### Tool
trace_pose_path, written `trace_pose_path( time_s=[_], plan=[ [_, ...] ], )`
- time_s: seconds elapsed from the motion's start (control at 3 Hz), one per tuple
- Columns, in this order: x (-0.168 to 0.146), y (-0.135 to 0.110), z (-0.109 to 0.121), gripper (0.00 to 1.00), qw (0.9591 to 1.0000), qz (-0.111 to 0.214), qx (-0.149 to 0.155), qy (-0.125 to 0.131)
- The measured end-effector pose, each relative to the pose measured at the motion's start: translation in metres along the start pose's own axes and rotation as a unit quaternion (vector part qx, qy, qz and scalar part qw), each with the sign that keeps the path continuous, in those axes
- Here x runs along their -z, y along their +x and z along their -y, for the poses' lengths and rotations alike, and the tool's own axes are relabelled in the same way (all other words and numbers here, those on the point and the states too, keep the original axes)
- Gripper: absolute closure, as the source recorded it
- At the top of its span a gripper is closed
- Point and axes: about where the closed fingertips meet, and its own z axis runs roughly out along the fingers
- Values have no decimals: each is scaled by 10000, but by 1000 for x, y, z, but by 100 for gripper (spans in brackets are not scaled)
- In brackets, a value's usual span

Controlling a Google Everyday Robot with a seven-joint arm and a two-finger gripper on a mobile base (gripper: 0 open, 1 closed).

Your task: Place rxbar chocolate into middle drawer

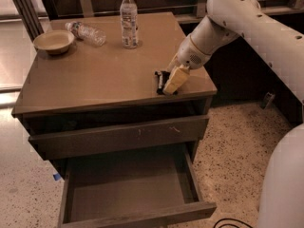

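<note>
At rxbar chocolate [159, 81], gripper [169, 82] (bar half-hidden)

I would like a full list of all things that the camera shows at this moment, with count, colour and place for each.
cabinet: one, grey-brown, middle of view, on the speckled floor.
bowl: one, tan, back left of the cabinet top.
lying water bottle: one, clear, right of the bowl.
upright water bottle: one, clear, white cap, back middle of the top.
rxbar chocolate: one, black, near the top's front right edge.
upper drawer: one, grey-brown, under the top.
middle drawer: one, grey-brown, below it, pulled far out.
arm: one, white, reaching in from the right.
pincer: one, pale, down at the rxbar chocolate.
</note>
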Motion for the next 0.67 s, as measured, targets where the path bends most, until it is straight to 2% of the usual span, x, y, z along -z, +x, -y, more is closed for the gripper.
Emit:
trace_pose_path(
  time_s=[0.33, 0.67],
  plan=[
    [7, -14, -4, 100, 9999, 14, 100, -38],
    [7, -14, -4, 100, 9999, 14, 100, -38]
  ],
)
